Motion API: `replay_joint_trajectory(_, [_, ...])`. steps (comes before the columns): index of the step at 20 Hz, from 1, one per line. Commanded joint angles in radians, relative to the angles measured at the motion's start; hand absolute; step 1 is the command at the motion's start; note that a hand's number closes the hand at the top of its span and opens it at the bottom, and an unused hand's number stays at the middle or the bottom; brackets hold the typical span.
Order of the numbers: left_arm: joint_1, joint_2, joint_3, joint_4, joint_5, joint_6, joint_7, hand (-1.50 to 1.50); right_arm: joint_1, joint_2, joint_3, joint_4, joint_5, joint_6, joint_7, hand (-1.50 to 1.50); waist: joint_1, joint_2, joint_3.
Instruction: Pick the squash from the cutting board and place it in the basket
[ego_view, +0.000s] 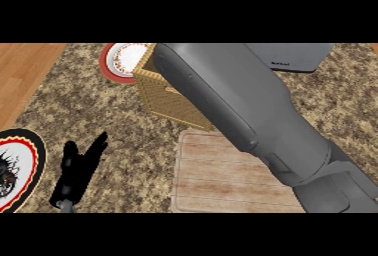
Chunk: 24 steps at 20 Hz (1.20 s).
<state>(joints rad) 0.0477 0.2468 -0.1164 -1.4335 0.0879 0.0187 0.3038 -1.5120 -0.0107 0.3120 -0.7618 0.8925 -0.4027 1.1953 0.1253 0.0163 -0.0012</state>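
The pale wooden cutting board (214, 175) lies at the lower middle with nothing showing on its visible surface. Behind it stands the woven basket (170, 102), partly covered by my right forearm (244, 110), which runs from the lower right up over the basket. The right hand itself is hidden beyond the forearm's end. The squash shows nowhere. My left hand (77, 170) rests at the lower left, fingers straight and pointing up, holding nothing.
A red-rimmed plate (118, 60) sits behind the basket at the upper left. A black and red patterned plate (18, 170) lies at the left edge. A grey box (303, 57) stands at the back right. The counter top is speckled brown.
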Motion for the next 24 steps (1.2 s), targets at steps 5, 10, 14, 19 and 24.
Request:
replay_joint_trajectory(5, [0.003,-0.015,0.007,0.013,0.002,0.01,0.001,0.0,0.061,0.01,-0.062,0.063,-0.089,-0.299,0.133,1.5,-0.017,0.005,-0.002])
replay_joint_trajectory(10, [0.005,-0.006,0.01,0.031,0.004,-0.009,0.002,0.0,0.105,0.01,-0.029,0.104,-0.134,-0.41,0.068,1.5,-0.023,0.001,-0.002])
replay_joint_trajectory(14, [0.03,-0.01,0.004,0.014,-0.009,0.003,-0.002,0.0,0.132,0.01,-0.009,0.165,-0.181,-0.478,0.03,1.5,-0.015,0.002,-0.002])
replay_joint_trajectory(19, [0.07,0.0,0.018,-0.014,0.004,-0.003,0.003,0.0,0.132,0.01,0.063,0.313,-0.109,-0.426,0.135,1.5,-0.039,-0.014,-0.003])
replay_joint_trajectory(24, [-0.007,-0.018,0.039,0.065,-0.001,0.006,-0.002,0.0,0.129,0.01,0.196,0.265,-0.189,-0.285,0.128,-1.5,-0.064,-0.01,-0.001])
